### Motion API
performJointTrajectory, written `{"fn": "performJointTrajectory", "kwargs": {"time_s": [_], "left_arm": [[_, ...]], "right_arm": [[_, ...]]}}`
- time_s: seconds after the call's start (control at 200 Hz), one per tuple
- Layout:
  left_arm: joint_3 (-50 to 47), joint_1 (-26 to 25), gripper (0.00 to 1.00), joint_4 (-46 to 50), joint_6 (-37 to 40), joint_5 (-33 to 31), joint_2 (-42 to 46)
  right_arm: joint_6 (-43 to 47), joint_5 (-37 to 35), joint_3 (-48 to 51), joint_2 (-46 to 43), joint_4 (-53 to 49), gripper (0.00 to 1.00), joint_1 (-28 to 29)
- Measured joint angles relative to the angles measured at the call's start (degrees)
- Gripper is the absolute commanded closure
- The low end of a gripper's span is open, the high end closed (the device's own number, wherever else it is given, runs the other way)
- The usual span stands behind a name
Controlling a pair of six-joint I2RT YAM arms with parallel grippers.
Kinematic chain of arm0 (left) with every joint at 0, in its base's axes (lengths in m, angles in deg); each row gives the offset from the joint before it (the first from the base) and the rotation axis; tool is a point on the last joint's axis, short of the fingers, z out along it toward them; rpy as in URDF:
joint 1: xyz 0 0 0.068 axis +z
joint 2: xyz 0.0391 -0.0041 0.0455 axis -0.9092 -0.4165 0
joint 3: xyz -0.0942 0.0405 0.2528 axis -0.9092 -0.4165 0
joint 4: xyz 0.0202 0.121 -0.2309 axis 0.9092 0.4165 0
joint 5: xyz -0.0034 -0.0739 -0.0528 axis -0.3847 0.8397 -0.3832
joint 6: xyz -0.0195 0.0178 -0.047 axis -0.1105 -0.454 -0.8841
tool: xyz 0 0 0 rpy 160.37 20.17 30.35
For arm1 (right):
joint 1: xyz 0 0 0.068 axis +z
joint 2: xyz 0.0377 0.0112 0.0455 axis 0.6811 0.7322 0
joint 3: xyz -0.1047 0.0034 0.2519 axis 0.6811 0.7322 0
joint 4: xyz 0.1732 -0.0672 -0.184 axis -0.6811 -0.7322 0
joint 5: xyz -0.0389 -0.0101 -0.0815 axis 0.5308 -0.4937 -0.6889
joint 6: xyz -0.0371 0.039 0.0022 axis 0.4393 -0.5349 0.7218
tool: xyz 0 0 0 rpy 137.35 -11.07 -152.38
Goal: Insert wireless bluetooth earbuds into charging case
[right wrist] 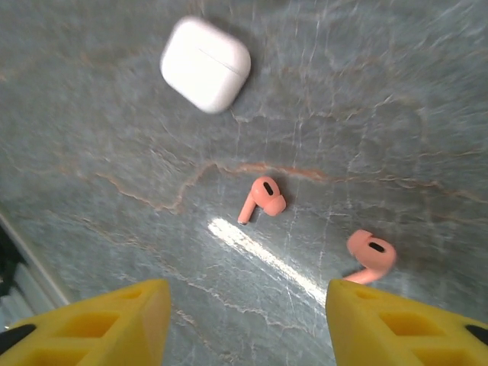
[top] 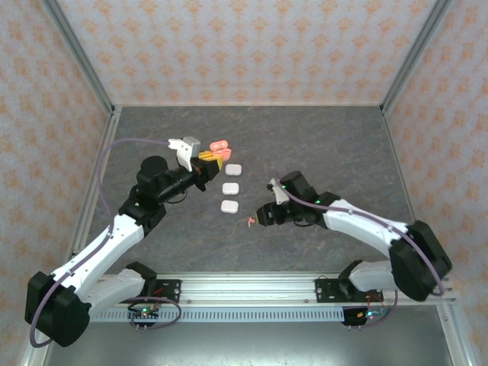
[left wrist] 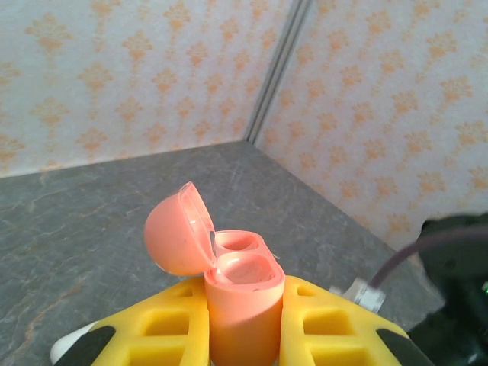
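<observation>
My left gripper (left wrist: pixel 244 335) is shut on a salmon-pink charging case (left wrist: pixel 242 301), held upright above the table with its lid (left wrist: pixel 175 238) swung open and both wells bare. From above, that case (top: pixel 219 146) sits at the left gripper (top: pixel 207 161). Two salmon-pink earbuds lie on the table under my right gripper (right wrist: pixel 244 305), whose jaws stand apart with nothing between them. One earbud (right wrist: pixel 263 198) lies ahead of the gap. The other earbud (right wrist: pixel 371 254) is blurred, just beyond the right fingertip (right wrist: pixel 358 305). In the top view an earbud (top: pixel 251 221) lies left of the right gripper (top: pixel 266 214).
Three shut white cases (top: pixel 233 169) (top: pixel 230 187) (top: pixel 229 206) lie in a column between the arms; one white case (right wrist: pixel 206 64) lies beyond the earbuds in the right wrist view. Patterned walls with metal posts enclose the grey table (top: pixel 320 145).
</observation>
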Motion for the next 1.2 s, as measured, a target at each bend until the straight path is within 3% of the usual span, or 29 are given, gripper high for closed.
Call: {"fn": "performJointTrajectory", "kwargs": {"time_s": [0.21,0.581,1.201], "left_arm": [[0.0,0.0,1.0,-0.2,-1.1,0.1,1.1],[-0.1,0.0,0.99,0.1,-1.1,0.1,4.4],[-0.3,0.0,1.0,1.0,-1.1,0.1,4.1]], "right_arm": [[2.2,-2.6,-8.0,12.3,0.1,0.5,3.8],[5.4,-4.9,-14.4,21.5,-0.9,0.56,4.3],[7.3,-4.9,-14.9,23.4,-3.7,0.67,4.8]]}}
